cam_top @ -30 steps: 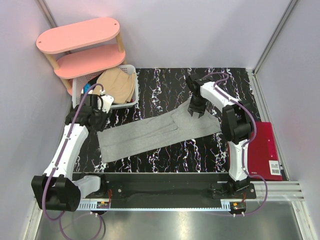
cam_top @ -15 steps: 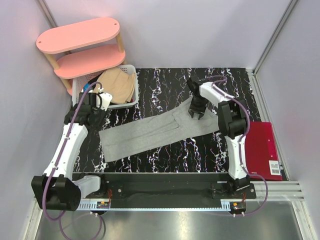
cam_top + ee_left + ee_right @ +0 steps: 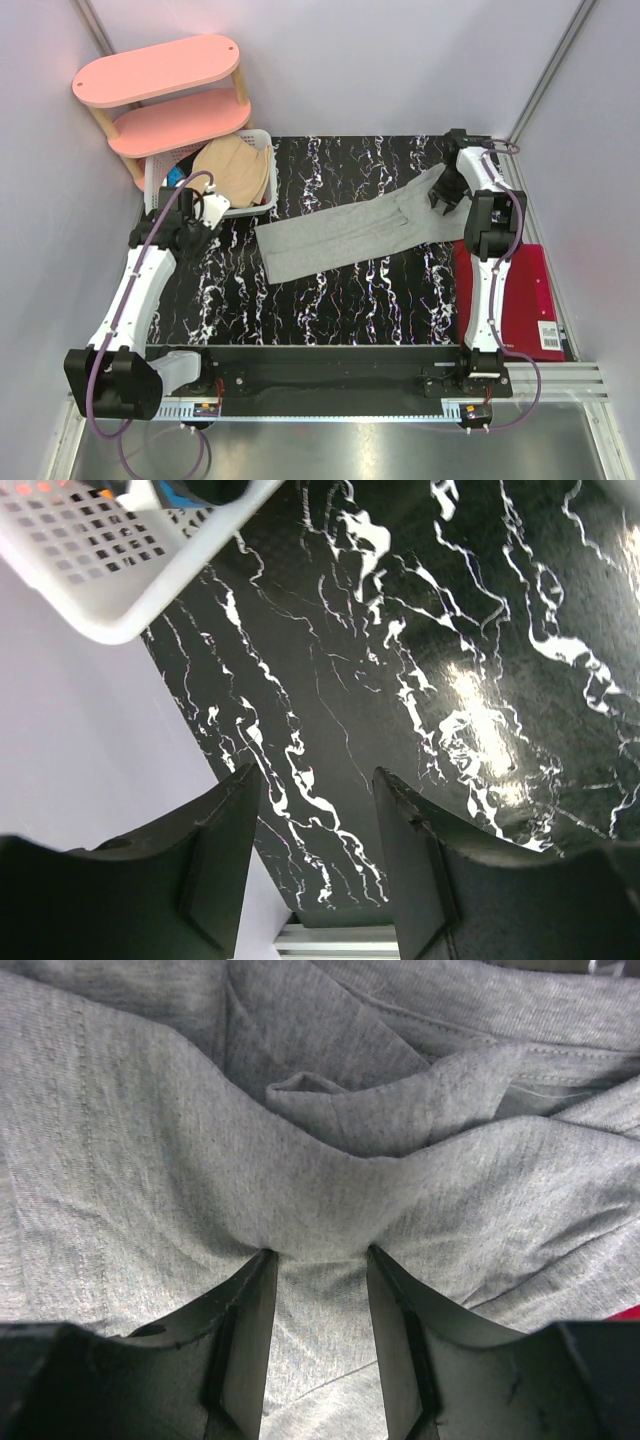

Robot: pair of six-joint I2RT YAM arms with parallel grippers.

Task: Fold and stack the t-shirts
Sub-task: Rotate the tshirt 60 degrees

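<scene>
A black, white-veined table (image 3: pixel 340 300) boxed in by pale lilac walls (image 3: pixel 380 60).
Plain matte panels close the table's far, left and right sides, and a slim metal post (image 3: pixel 548 70) rises at its far right corner. Off its far left corner stands a two-tier pink oval shelf (image 3: pixel 158 70) on light wooden legs. A flat red book (image 3: pixel 535 300) lies along its right edge. A slotted metal rail (image 3: pixel 330 405) runs along its near edge, with brushed steel flooring (image 3: pixel 330 450) beyond. Soft overhead light leaves a bright glare patch on the glossy tabletop.

Bright, even light falls from above, leaving soft shadows on the black marble table (image 3: pixel 350 300). In the left wrist view, white glare gleams on that table.
</scene>
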